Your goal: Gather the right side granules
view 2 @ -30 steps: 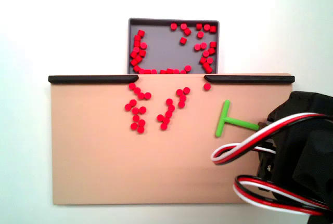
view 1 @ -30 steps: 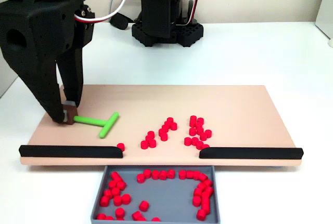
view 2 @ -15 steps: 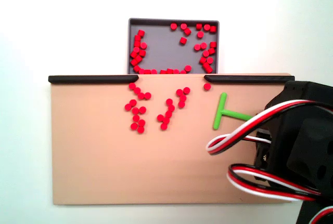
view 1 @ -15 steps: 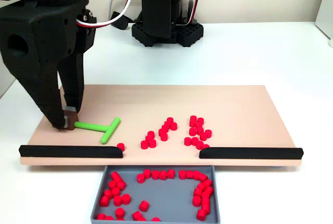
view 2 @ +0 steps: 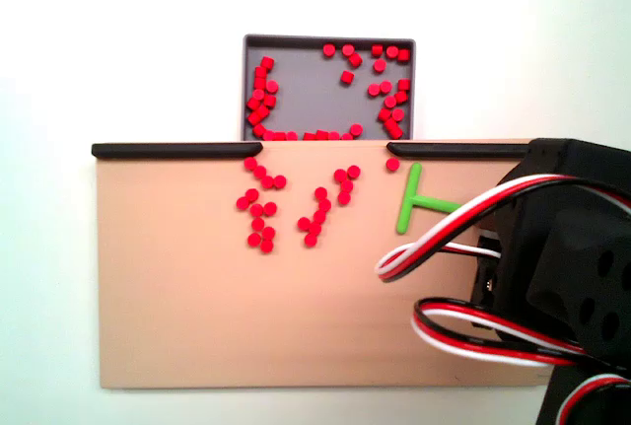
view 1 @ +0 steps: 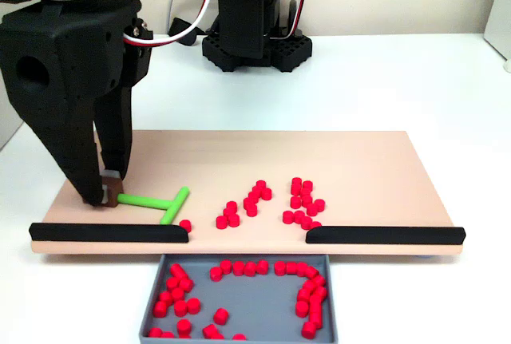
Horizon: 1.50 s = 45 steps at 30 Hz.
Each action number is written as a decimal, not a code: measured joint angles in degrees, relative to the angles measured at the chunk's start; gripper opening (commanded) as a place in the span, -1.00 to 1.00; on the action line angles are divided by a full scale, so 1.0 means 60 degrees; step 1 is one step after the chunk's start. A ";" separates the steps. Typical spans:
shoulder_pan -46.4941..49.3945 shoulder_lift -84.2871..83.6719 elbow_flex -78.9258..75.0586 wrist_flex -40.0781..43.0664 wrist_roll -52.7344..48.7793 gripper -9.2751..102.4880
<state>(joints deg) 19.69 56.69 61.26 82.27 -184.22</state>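
Red granules lie on the tan board [view 1: 375,160] in clusters: one at the right [view 1: 303,200], one in the middle [view 1: 257,194], a smaller one [view 1: 227,216], and a single pellet [view 1: 185,224] by the left rail. My gripper [view 1: 106,195] stands at the board's left end, shut on the brown block at the stem end of the green T-shaped stick [view 1: 152,200]. The stick's bar [view 1: 174,205] lies just left of the single pellet. In the fixed view from above, the stick [view 2: 409,198] sits right of the granules [view 2: 258,210], and the arm's body hides the gripper.
Two black rails [view 1: 108,232] [view 1: 383,235] line the board's front edge with a gap between them. Below the gap sits a grey tray [view 1: 255,304] [view 2: 306,80] holding several red pellets. The arm's base [view 1: 255,41] stands behind the board.
My gripper has carried the green stick toward the railed edge of the board. The bar now lies close to the single pellet. The granules have not moved.
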 measured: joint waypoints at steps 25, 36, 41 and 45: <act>-0.0498 -0.0015 0.0000 -0.0059 0.0000 -0.84; -0.0718 -0.0015 0.0000 -0.0059 0.0000 -0.84; -0.0835 -0.0015 0.0000 -0.0059 0.0000 -0.84; -0.0894 -0.0015 0.0000 -0.0073 0.0000 -0.84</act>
<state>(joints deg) 14.33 56.60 61.26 81.83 -184.22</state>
